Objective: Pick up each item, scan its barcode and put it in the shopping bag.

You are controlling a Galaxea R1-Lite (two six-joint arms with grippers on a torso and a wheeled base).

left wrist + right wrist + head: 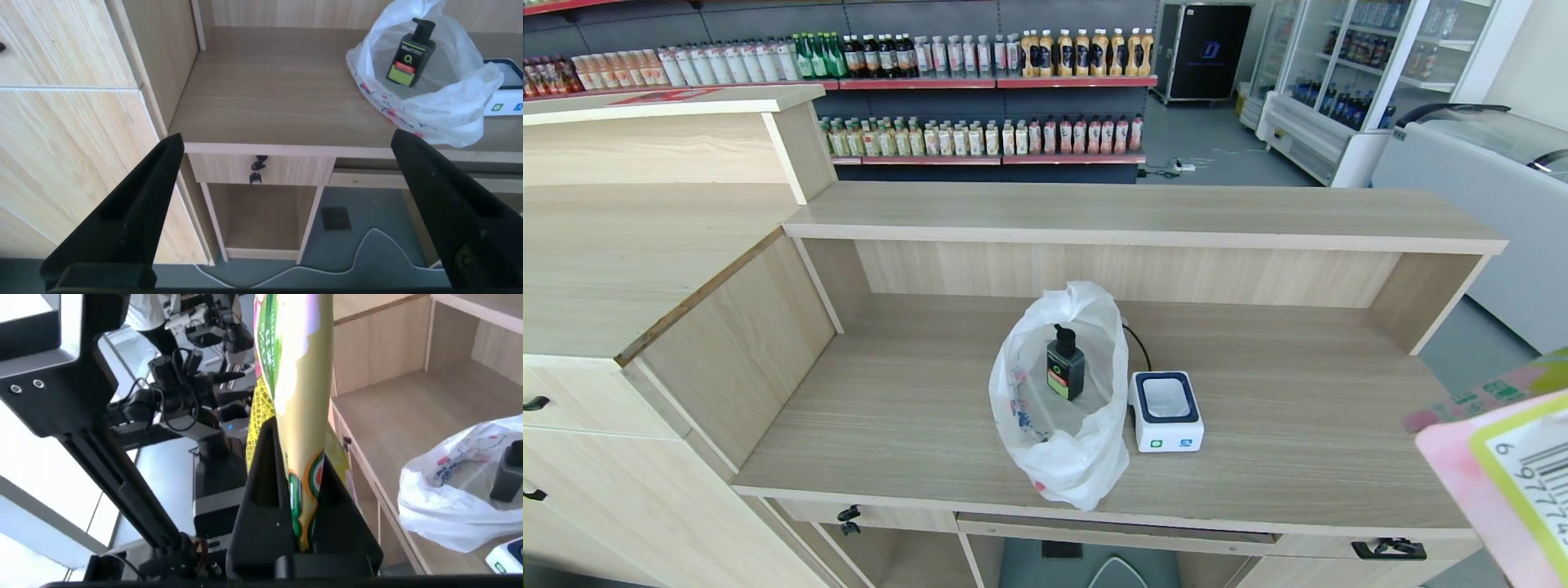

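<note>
A white plastic shopping bag (1058,425) stands open at the middle of the wooden counter (915,408), with a dark pump bottle (1065,367) upright inside it. Just to its right lies the white barcode scanner (1165,408), window facing up. My right gripper (296,469) is shut on a flat yellow, green and pink packet (294,384), held off the counter's right front; the packet (1503,482) and its barcode fill the head view's lower right corner. My left gripper (286,212) is open with nothing in it, low in front of the counter's left end. The bag (425,82) and bottle (409,57) lie beyond it.
A raised shelf (1143,216) runs along the counter's back, with side walls at both ends. A higher cabinet (629,253) stands to the left. Drawers with keys (257,167) sit under the front edge. The scanner's black cable (1137,343) trails behind the bag.
</note>
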